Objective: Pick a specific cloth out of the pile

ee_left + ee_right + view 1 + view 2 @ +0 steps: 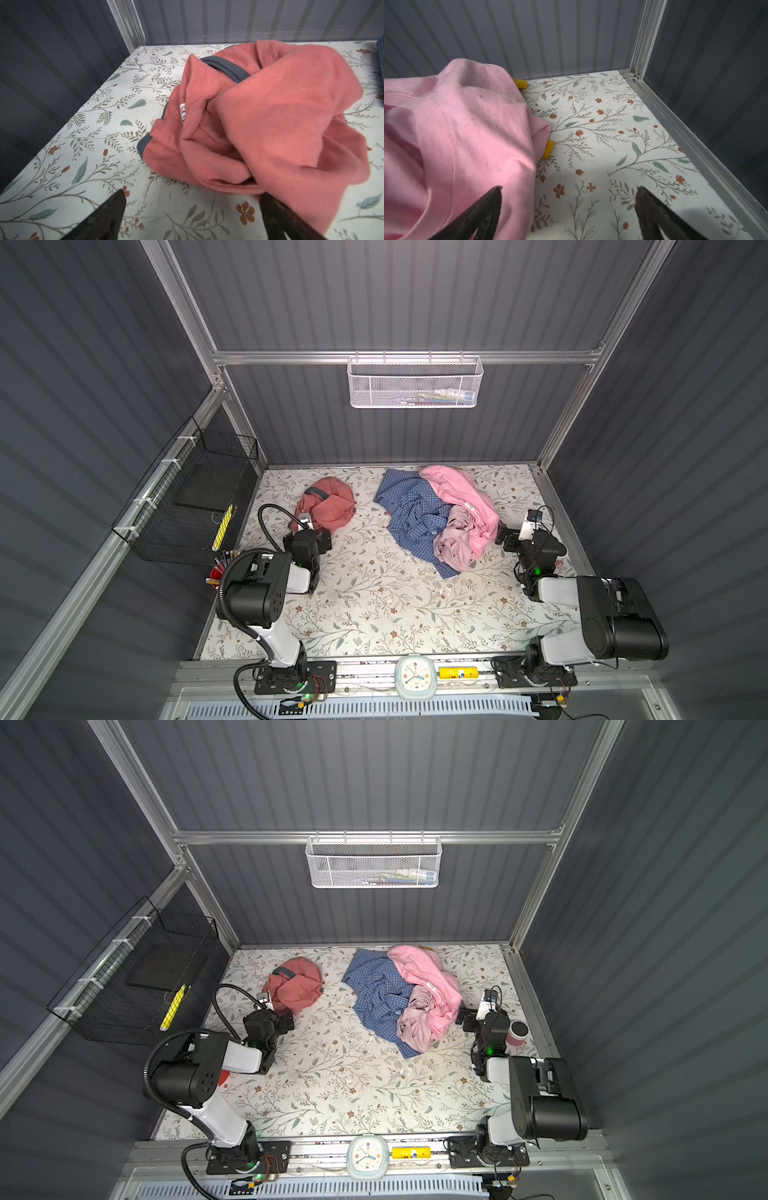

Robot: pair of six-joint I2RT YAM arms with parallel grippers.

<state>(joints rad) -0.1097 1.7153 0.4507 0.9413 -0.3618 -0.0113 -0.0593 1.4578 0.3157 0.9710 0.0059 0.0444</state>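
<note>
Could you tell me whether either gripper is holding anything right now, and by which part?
Nothing is held: the left gripper is open beside the salmon cloth, and the right gripper is open by the pile.

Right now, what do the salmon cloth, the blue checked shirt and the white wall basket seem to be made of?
The salmon cloth: soft matte knit, probably cotton jersey; it slumps in rounded folds. The blue checked shirt: thinner woven fabric, judging by its finer creases. The white wall basket: perforated metal mesh, apparently painted white.
</note>
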